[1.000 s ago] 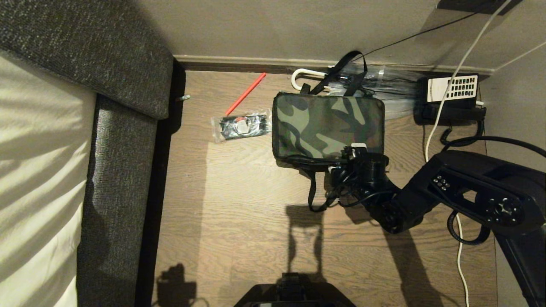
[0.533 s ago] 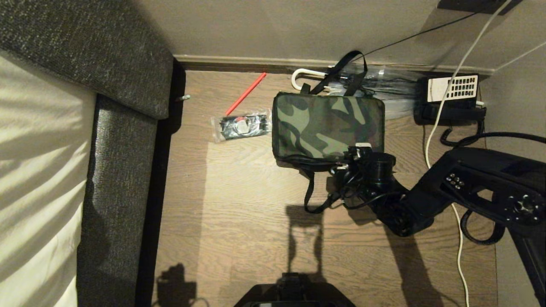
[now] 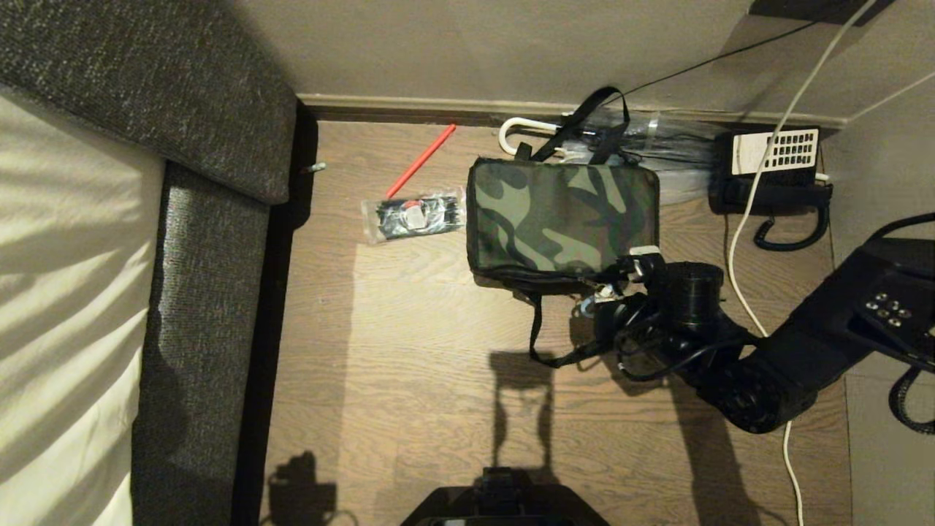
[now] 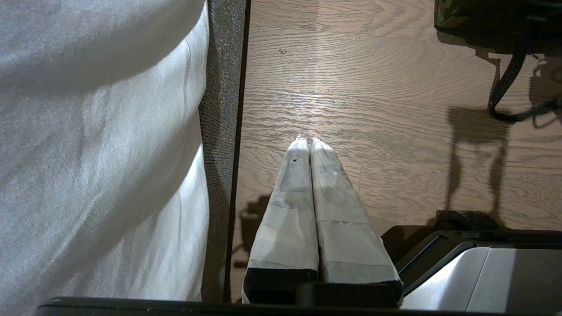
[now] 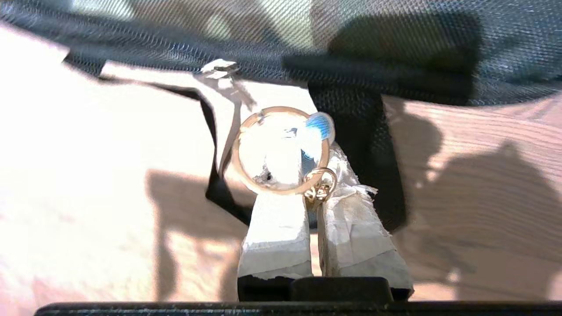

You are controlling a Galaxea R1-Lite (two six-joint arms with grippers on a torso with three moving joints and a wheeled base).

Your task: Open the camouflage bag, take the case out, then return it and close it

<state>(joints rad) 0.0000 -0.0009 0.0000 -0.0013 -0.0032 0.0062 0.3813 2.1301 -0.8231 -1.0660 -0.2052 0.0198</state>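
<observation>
The camouflage bag [image 3: 561, 219] lies flat on the wooden floor [image 3: 409, 351] near the far wall. My right gripper [image 5: 307, 175] sits at its near right corner, fingers pinched on the zipper's gold ring [image 5: 281, 149]. My left gripper [image 4: 307, 145] hangs pressed together beside the sofa [image 4: 219, 131].

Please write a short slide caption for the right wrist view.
Right tool shut on the key ring of the zipper pull, beside the camouflage bag.

Black jointed right arm [image 3: 796, 351], looped black cables, white-taped gripper fingers [image 5: 272, 228].
</observation>
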